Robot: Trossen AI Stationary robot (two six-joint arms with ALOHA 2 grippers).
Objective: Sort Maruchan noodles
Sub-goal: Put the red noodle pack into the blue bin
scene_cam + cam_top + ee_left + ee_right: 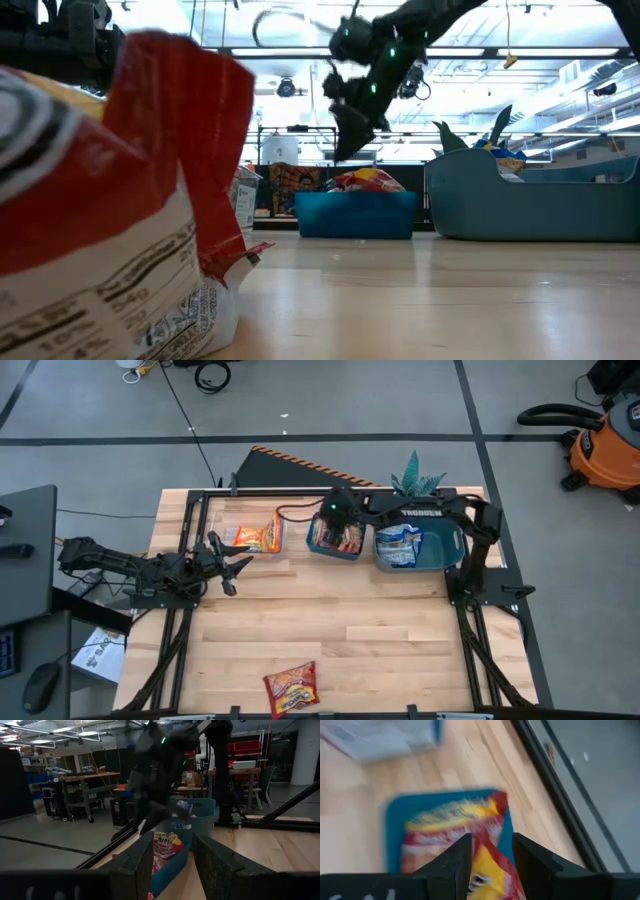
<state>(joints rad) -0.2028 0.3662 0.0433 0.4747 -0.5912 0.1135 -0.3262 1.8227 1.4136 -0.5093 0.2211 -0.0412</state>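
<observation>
One red-and-yellow crinkly plastic ramen packet lies alone at the near edge of the pale wooden table, well apart from everything else, and it fills the left of the low view right up against the lens. Along the far side sit three containers: a clear bin with an orange packet on the left, a small teal bin holding red-and-yellow packets in the middle, and a larger teal bin with blue-and-white packets on the right.

Over to the right gripper now: it hangs above the middle teal bin, and its wrist view looks straight down on a red-and-yellow packet in there. Its jaws stand apart with nothing between them. The left gripper waits over the left part of the table, near the clear bin, fingers spread and empty too.

That lone near packet looks like the job left to do. Expect it to be light, and stiff in the middle where the noodle block sits, with slick, crackly film that could slide on the wood. Best bet is a pinch across the short width of the block, or on the crimped end seam; squeeze too hard and the noodles may crack.
</observation>
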